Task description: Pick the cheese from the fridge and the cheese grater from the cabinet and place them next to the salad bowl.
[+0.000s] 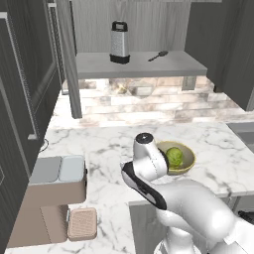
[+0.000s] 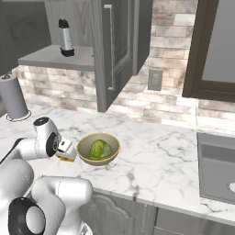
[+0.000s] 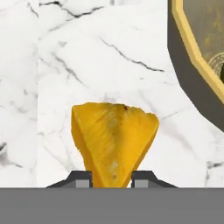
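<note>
My gripper (image 3: pixel 112 178) is shut on the cheese (image 3: pixel 113 142), a yellow-orange wedge held low over the marble counter (image 3: pixel 87 57). The right base view shows the cheese (image 2: pixel 68 158) just left of the salad bowl (image 2: pixel 98 148), a tan bowl with a green lettuce ball. In the left base view the salad bowl (image 1: pixel 176 157) sits behind my arm. The bowl's rim (image 3: pixel 192 48) fills the upper right of the hand view. The cheese grater (image 1: pixel 119 42) stands upright on the open cabinet's shelf (image 1: pixel 139 67), and the right base view has the cheese grater (image 2: pixel 66 37) at upper left. The fridge is out of view.
A small black spoon (image 1: pixel 158 56) lies on the shelf right of the grater. A coffee machine (image 1: pixel 57 181) stands at the counter's front left. A paper towel roll (image 2: pixel 13 97) stands at the back left. The sink (image 2: pixel 218 165) lies to the right. An open cabinet door (image 2: pixel 110 50) hangs above the bowl.
</note>
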Tool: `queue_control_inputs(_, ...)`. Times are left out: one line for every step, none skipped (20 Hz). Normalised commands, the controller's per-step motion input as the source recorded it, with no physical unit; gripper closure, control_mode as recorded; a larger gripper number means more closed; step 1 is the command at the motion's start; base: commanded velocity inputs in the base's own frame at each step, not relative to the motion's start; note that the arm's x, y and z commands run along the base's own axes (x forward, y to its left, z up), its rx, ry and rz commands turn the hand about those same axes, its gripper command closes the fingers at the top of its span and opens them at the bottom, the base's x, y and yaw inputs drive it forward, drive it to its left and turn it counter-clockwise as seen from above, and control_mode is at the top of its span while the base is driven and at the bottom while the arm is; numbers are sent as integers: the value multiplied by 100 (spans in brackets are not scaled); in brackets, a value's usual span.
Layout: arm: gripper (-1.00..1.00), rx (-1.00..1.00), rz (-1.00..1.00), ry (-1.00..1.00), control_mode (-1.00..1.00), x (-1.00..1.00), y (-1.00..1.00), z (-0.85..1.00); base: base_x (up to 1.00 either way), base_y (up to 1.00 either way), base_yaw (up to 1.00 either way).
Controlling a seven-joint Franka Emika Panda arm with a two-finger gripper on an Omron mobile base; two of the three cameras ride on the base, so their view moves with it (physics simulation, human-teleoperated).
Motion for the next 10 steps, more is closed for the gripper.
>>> queue_control_inputs(100, 0, 0, 0, -100, 24, -24, -36, 0, 0, 0)
queue_control_inputs(100, 0, 0, 0, -100, 19, -21, -35, 0, 0, 0)
queue_control_inputs(100, 0, 0, 0, -100, 14, -18, -33, 0, 0, 0)
queue_control_inputs(100, 0, 0, 0, -100, 11, -14, -34, 0, 0, 0)
queue_control_inputs(100, 0, 0, 0, -100, 12, -16, -42, 0, 0, 0)
queue_control_inputs(100, 0, 0, 0, -100, 14, -16, -46, 0, 0, 0)
queue_control_inputs(100, 0, 0, 0, -100, 11, -16, -46, 0, 0, 0)
queue_control_inputs(100, 0, 0, 0, -100, 5, -14, -43, 0, 0, 0)
queue_control_inputs(100, 0, 0, 0, -100, 4, -13, -41, 0, 0, 0)
queue_control_inputs(100, 0, 0, 0, -100, 0, -12, -41, 0, 0, 0)
